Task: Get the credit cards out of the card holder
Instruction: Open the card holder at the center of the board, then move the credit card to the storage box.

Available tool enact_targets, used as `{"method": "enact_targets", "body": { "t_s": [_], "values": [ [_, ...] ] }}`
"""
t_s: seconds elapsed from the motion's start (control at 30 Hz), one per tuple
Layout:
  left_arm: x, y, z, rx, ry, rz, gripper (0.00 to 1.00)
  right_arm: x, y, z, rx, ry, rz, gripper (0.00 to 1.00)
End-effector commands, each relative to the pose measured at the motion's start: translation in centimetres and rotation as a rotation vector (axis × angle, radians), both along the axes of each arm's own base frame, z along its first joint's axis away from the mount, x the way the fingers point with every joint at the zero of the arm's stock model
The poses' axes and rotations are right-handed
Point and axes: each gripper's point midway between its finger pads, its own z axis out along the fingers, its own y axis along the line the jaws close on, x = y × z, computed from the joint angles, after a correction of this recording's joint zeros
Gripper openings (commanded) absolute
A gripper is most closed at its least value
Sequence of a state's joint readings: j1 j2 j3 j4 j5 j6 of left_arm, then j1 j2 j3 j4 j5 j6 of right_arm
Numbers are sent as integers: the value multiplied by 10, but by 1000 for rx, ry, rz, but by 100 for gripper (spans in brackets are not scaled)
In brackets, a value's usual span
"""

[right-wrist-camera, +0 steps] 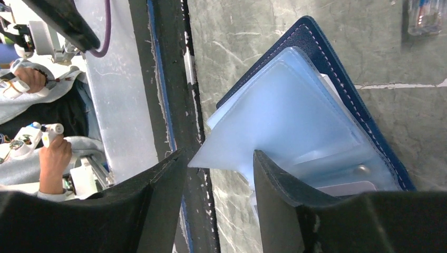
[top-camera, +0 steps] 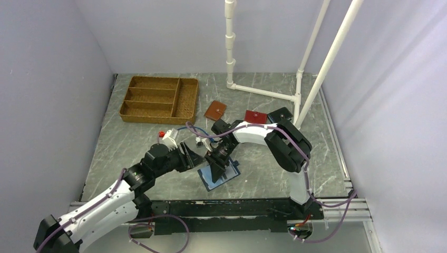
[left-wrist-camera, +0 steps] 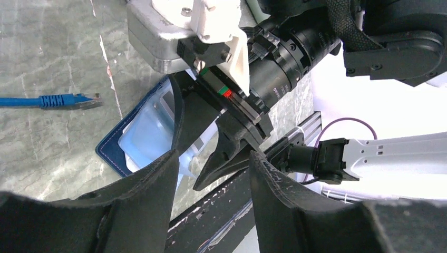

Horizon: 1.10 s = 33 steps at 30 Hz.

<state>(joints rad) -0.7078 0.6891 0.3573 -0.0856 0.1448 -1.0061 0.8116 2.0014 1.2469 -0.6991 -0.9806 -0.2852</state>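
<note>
A grey marbled surface (top-camera: 132,158) sits between pale walls in the overhead view. A wicker tray (top-camera: 153,117) is at upper left, and a tan-brown wallet (top-camera: 215,110) and a red wallet (top-camera: 255,116) lie near centre. The card holder (top-camera: 213,182) lies open at lower centre. The right pincer (top-camera: 220,167) hangs right over it, and the left pincer (top-camera: 194,156) is just to its left.

In the left wrist view, the left pincer (left-wrist-camera: 215,158) is spread with nothing clamped. Beyond it the card holder (left-wrist-camera: 113,143) lies at centre left, and a blue cable (left-wrist-camera: 52,100) lies at far left.

In the right wrist view, the right pincer (right-wrist-camera: 219,155) is spread. A corner of the pale blue sleeve (right-wrist-camera: 284,116) pokes into the gap, unpinched. The credit cards (right-wrist-camera: 345,188) are tucked inside the card holder (right-wrist-camera: 342,74), with only pale edges showing at lower right.
</note>
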Motion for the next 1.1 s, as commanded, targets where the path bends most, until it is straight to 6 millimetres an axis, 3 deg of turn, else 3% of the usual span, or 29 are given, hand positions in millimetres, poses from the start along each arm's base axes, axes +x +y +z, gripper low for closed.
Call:
{"method": "enact_targets", "body": {
  "t_s": [0.0, 0.17, 0.3, 0.43, 0.57, 0.67, 0.77, 1.07],
  "values": [
    [-2, 5, -2, 2, -30, -1, 55, 5, 7, 14, 50, 1, 11, 54],
    [-5, -4, 8, -45, -70, -57, 54, -4, 10, 31, 122, 50, 45, 64],
    [-5, -12, 12, -73, -82, -87, 53, -2, 8, 35, 128, 33, 55, 64],
    [-5, -21, 9, -113, -65, -117, 51, 22, -4, 41, 127, -47, 13, 56],
    [-3, -31, -4, -143, -36, -135, 49, 40, -26, 48, 136, -104, -3, 55],
    [1, -40, -7, -169, -29, -152, 48, 53, -39, 44, 115, -151, -37, 52],
    [4, -49, -14, -183, 1, -175, 46, 63, -51, 38, 77, -173, -78, 41],
    [6, -68, -45, -190, 129, -216, 37, 74, -59, 16, -19, -199, -134, 30]
  ]
}}
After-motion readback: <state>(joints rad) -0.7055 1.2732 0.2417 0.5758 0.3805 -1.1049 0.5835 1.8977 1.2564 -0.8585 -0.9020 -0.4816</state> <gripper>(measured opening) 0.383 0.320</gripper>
